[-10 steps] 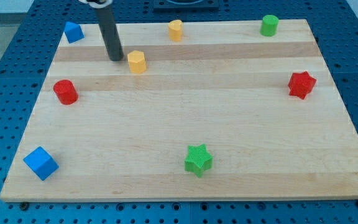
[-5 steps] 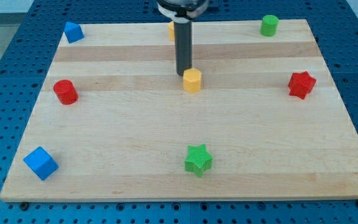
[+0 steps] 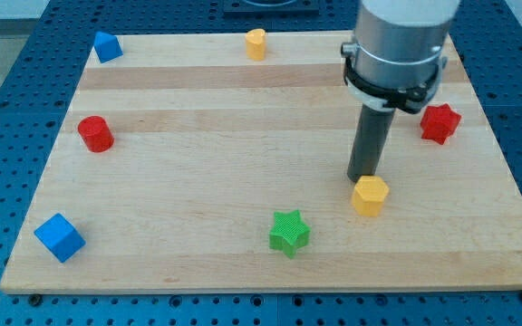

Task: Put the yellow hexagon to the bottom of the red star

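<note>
Nearest the frame's bottom, the green star [image 3: 289, 232] sits left of the yellow hexagon [image 3: 370, 196], lower right of centre on the tabletop [image 3: 243, 163]. My tip [image 3: 362, 178] touches the hexagon's upper-left edge. This end effector is a bare rod: nothing to spread or pinch, only pushing contact. Farther up and right sits the red star [image 3: 439, 123], well apart from the hexagon. Off-centre contact could, I judge, let the hexagon slip aside and miss the spot below that star.
</note>
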